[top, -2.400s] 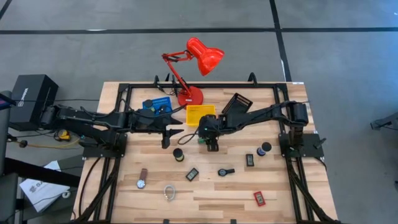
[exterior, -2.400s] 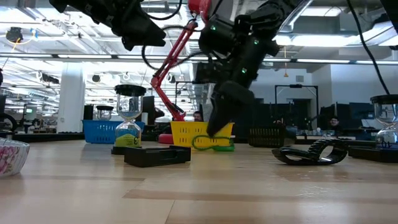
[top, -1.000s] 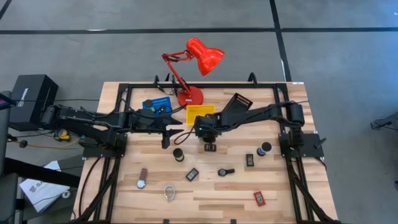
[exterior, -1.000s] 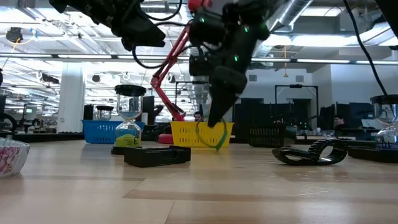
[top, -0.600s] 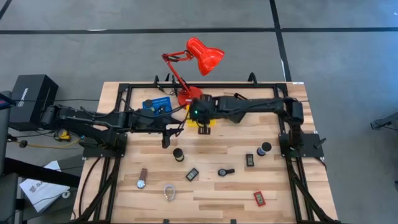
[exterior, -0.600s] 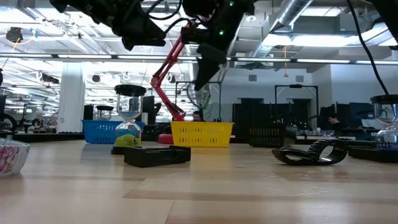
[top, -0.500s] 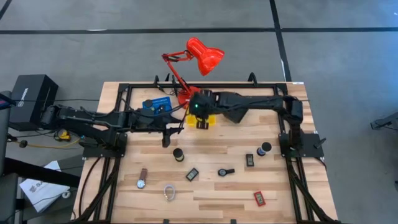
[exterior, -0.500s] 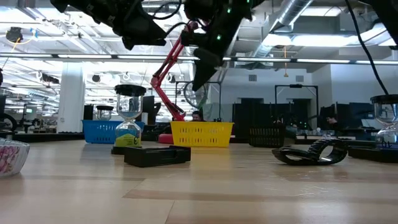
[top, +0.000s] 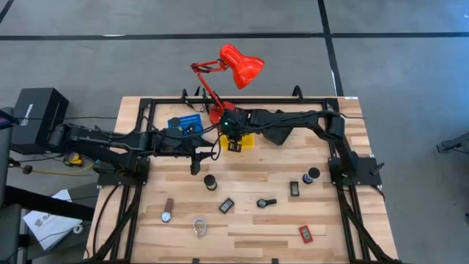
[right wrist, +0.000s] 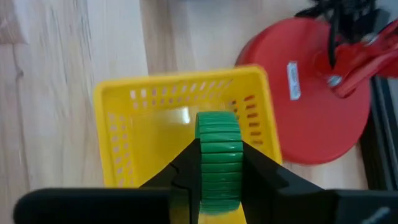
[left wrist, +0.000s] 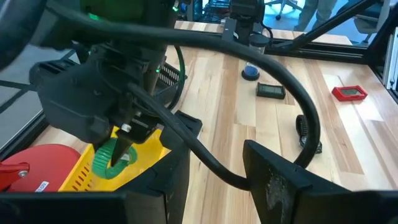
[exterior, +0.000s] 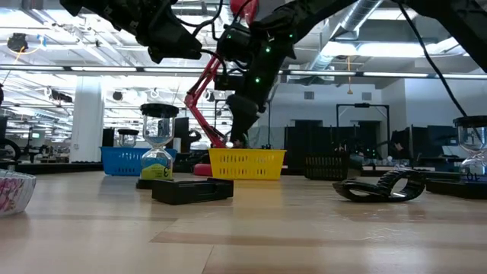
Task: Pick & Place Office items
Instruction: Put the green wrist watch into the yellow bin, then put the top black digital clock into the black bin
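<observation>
My right gripper is shut on the green stubby piece, a ribbed green roll, and hangs over the yellow tray next to the red lamp's base. In the high view that gripper covers most of the yellow tray. The left wrist view shows the green piece just above the tray's edge. My left gripper waits open just left of the tray, above the table, with nothing between its fingers. My right gripper pinches the green piece between its two fingers, one on each side of the ribbed band. The fingers come from above, slanting down toward the left. The piece hangs clear over the inside of the yellow tray.
A blue tray and a black tray flank the yellow one. On the near half lie a black cylinder, a wristwatch, a clear ring, black gadgets and a red rectangle.
My right gripper has carried the green piece up and toward the table's far edge, from just above the middle of the table to over the yellow tray, tipping more steeply downward. The piece stays pinched and clear of the table.
</observation>
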